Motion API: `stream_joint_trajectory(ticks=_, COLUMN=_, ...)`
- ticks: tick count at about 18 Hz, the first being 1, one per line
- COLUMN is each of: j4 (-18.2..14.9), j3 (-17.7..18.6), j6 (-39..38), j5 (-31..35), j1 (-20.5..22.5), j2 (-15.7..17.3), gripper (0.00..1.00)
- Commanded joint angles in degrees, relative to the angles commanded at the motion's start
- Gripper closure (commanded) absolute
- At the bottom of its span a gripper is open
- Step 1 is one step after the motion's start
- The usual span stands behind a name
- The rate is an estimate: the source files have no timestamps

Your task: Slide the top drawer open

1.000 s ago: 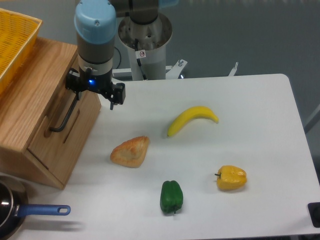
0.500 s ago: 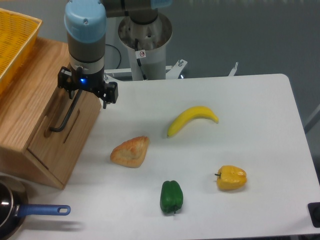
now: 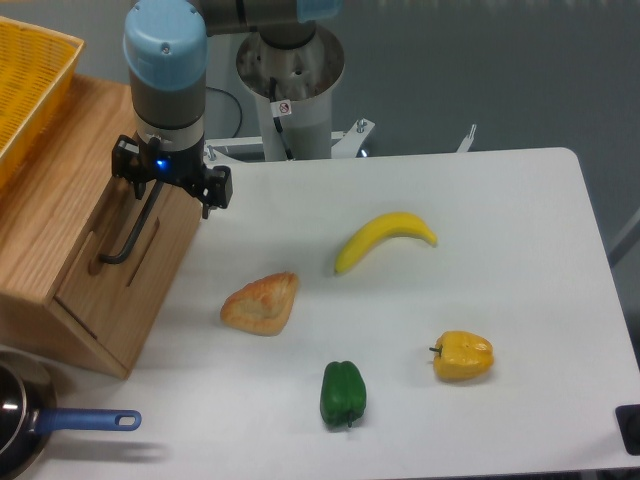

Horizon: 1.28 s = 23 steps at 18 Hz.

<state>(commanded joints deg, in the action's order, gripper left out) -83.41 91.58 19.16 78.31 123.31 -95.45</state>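
The arm (image 3: 166, 75) is a grey cylinder with a light blue rounded cap on top. Below it sits a black gripper (image 3: 168, 182) block with a small blue light glowing on its face. The silver round base (image 3: 289, 75) behind carries a small red-and-white sticker and a thin black cable

The top drawer (image 3: 135, 250), light oak with a long black bar handle, is being seen at the frame's left. It is sitting closed, its front panel flush.
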Motion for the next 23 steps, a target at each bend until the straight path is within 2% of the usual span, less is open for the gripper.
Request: stream_joint_trajectory(ticks=23, j4=0.9, j3=0.1, j6=-0.2, j5=0.1, j1=-0.6, j2=-1.4, gripper=0.00)
